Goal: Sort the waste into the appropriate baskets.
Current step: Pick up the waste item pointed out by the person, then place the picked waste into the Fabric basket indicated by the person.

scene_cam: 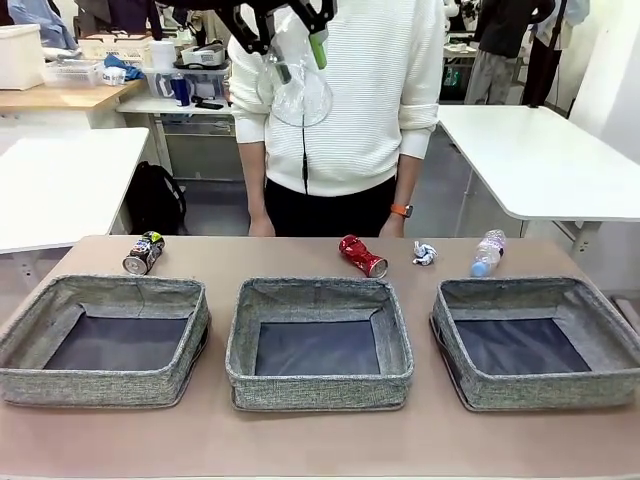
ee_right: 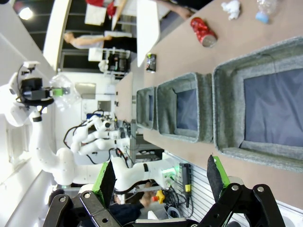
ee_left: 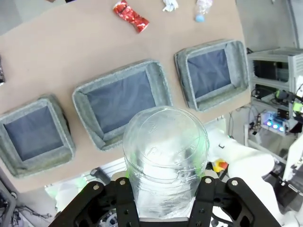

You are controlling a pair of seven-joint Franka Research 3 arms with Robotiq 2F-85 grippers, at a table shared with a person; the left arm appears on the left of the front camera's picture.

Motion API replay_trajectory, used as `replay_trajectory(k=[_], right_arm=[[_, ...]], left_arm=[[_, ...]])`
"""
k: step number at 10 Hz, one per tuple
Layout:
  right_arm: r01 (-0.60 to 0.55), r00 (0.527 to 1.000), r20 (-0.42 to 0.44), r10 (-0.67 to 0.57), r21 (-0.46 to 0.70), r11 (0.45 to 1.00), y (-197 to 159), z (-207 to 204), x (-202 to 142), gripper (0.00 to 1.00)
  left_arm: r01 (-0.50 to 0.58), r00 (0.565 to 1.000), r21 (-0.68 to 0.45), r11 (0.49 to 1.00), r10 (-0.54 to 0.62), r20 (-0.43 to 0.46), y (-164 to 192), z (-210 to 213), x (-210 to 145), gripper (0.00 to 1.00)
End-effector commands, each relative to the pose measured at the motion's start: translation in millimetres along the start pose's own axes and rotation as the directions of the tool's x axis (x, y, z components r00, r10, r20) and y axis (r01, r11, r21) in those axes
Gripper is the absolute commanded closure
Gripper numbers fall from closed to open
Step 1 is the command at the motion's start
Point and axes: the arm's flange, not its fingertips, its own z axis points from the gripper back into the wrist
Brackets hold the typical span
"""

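My left gripper (scene_cam: pixel 300 58) hangs high above the table's near side, shut on a clear plastic cup (scene_cam: pixel 297 92); the left wrist view has the cup (ee_left: pixel 165 156) between the black fingers. Three grey woven baskets stand in a row: left (scene_cam: pixel 100 385), middle (scene_cam: pixel 320 390), right (scene_cam: pixel 540 392). Behind them on the table lie a dark printed can (scene_cam: pixel 145 252), a crushed red can (scene_cam: pixel 362 256), a white paper wad (scene_cam: pixel 425 253) and a small clear bottle (scene_cam: pixel 487 252). My right gripper (ee_right: pixel 161 182) is open and holds nothing, off the table's near side.
A person in a white sweater (scene_cam: pixel 340 110) stands at the far edge, hands down near the table. White tables (scene_cam: pixel 550 160) stand behind on both sides. All three baskets have bare dark bottoms.
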Motion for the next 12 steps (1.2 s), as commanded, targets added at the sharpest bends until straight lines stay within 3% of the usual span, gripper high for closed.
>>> replay_trajectory(k=[1,3,4,12], right_arm=[[-0.024,1.000,0.008,0.024,0.023,0.999,0.3,-2.0,-0.7,0.00],[-0.024,1.000,0.008,0.024,0.023,0.999,0.3,-2.0,-0.7,0.00],[-0.024,1.000,0.008,0.024,0.023,0.999,0.3,-2.0,-0.7,0.00],[-0.024,1.000,0.008,0.024,0.023,0.999,0.3,-2.0,-0.7,0.00]], left_arm=[[-0.020,0.999,0.014,1.000,0.021,-0.039,-7.4,8.8,8.1,0.53],[-0.054,0.995,-0.065,0.996,0.048,-0.085,-4.1,13.4,15.2,0.53],[-0.005,0.999,-0.002,1.000,0.005,-0.032,-0.1,-0.2,5.6,0.53],[-0.005,0.999,-0.002,1.000,0.005,-0.032,-0.1,-0.2,5.6,0.53]])
